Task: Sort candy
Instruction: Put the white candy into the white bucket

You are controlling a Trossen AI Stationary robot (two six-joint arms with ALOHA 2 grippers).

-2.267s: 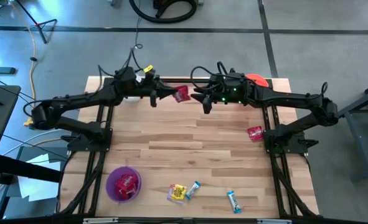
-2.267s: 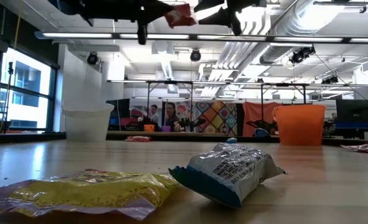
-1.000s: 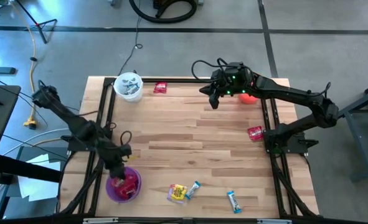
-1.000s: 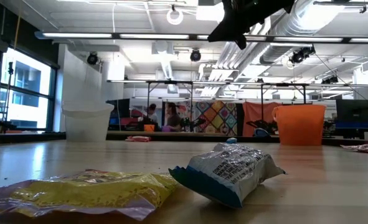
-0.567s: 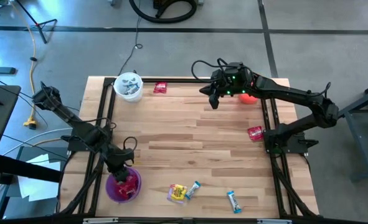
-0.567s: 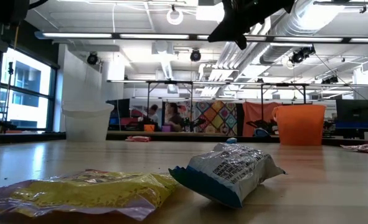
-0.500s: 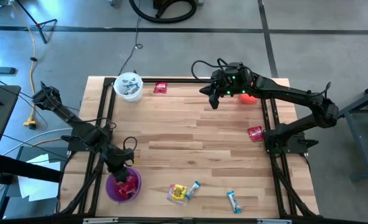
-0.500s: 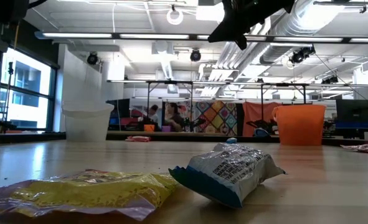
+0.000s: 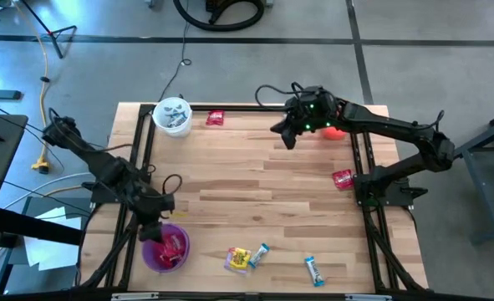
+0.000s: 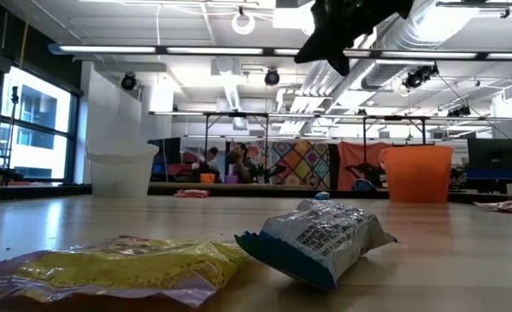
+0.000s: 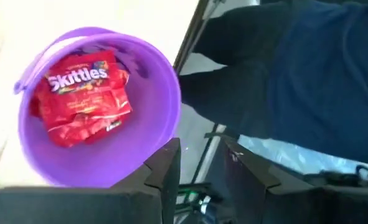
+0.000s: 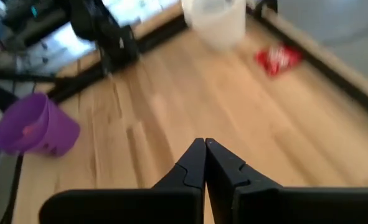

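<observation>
Candy is in two states: red packs (image 11: 83, 99) already lie inside the purple bucket (image 11: 162, 134), directly under the left gripper (image 9: 156, 227), while loose pieces lie on the table (image 9: 255, 180). The left gripper hangs just above the bucket's rim with its fingers (image 11: 165, 171) parted by a narrow gap and nothing between them; the wrist view looks straight down into the bucket, where a printed red pack lies flat on top of the others. The right gripper (image 9: 287, 138) hangs above the far end of the table, fingers (image 12: 195, 163) pressed together and empty, beside the orange bucket (image 9: 333, 131). The relation that governs the next pick is distance. Nearest the left gripper is the yellow pack (image 9: 239, 258), just beyond the bucket along the near edge, with a blue piece (image 9: 260, 253) touching it and lying aslant; a second blue piece (image 9: 313, 270) lies farther along the same edge, its long axis also oblique to the planks. Nearest the right gripper is a blue piece at the far edge; two red packs lie farther off: one (image 9: 216, 118) at the far edge next to the white bucket (image 9: 172, 116), well to its side, and one (image 9: 342, 178) by the right arm's base, back toward that arm. Judged from this layout, the near-edge cluster falls to the left arm and the far red packs to the right.
</observation>
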